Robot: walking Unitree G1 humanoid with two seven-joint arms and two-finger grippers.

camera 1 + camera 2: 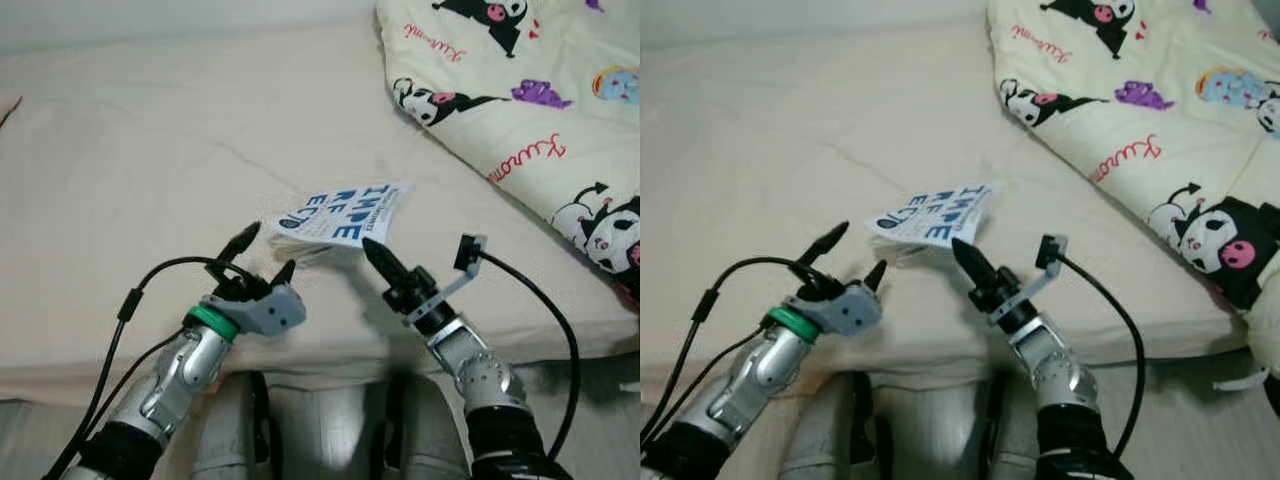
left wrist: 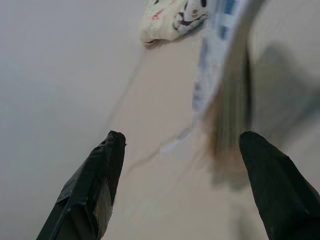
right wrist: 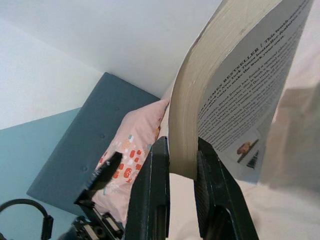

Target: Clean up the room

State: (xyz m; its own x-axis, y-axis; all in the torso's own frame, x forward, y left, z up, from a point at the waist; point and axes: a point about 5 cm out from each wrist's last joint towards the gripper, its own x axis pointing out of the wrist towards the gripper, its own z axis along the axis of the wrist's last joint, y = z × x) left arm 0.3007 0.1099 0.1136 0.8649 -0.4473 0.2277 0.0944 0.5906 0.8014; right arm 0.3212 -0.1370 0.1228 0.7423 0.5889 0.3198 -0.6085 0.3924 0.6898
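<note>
On the bed's pale sheet, my left gripper hovers with its two black fingers spread wide and nothing between them, just beside the near-left corner of a paperback book. The left wrist view shows the book's page edge blurred between and beyond the fingertips, not touching either.

The book, white with large blue lettering, sits at the middle of the mattress near the front edge, its near side lifted off the sheet.

My right gripper has its fingers clamped on the book's near corner; the right wrist view shows the page block pinched between both fingers, the back cover bending away on one side. A pink patterned pillow leans against a grey-blue headboard beyond.

To the right, a cartoon-print quilt lies bunched over the bed's far-right part, well apart from the book.

The hold takes only a corner, so I judge the book could pivot or slip out as it lifts, or the pages could fan open and the cover crease.
</note>
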